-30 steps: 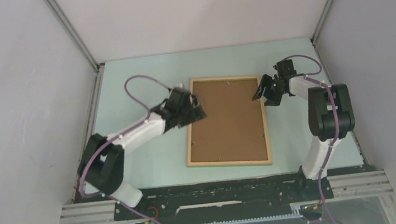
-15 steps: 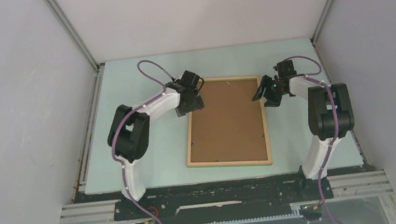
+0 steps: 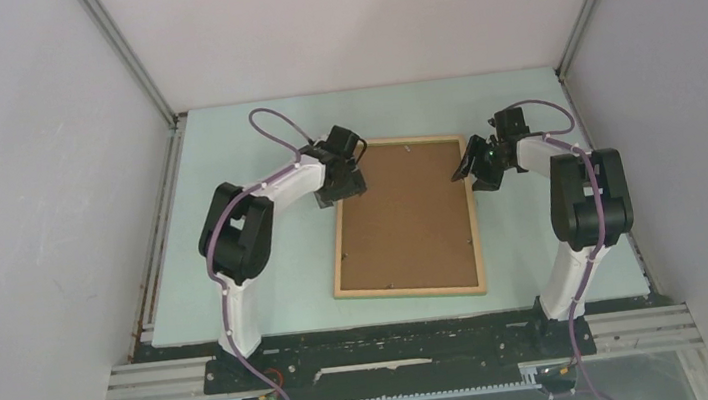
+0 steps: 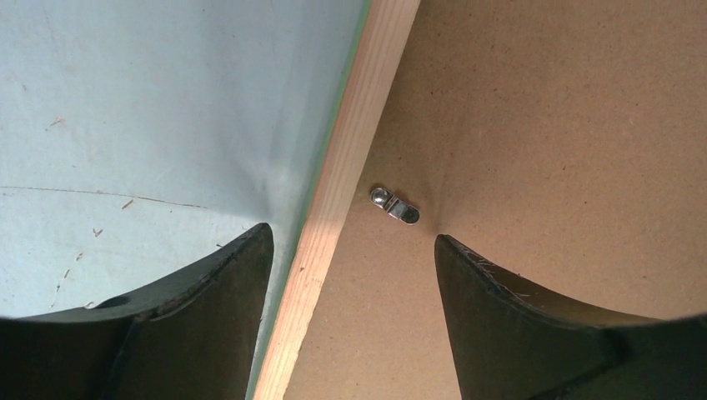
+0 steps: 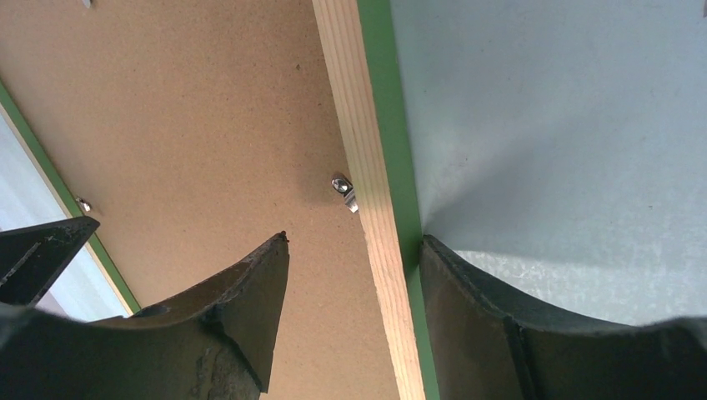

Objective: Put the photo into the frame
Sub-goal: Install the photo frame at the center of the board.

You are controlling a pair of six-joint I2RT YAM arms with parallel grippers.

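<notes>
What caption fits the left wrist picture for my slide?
Open left gripper straddles the frame's wooden edge above a small metal clip on the backing board.

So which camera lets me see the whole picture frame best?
The top camera. It shows the frame whole, all four wooden edges around the brown backing board, lying flat on the table. Each wrist camera shows only one or two strips of wooden edge, each with a little metal clip beside it.
</notes>
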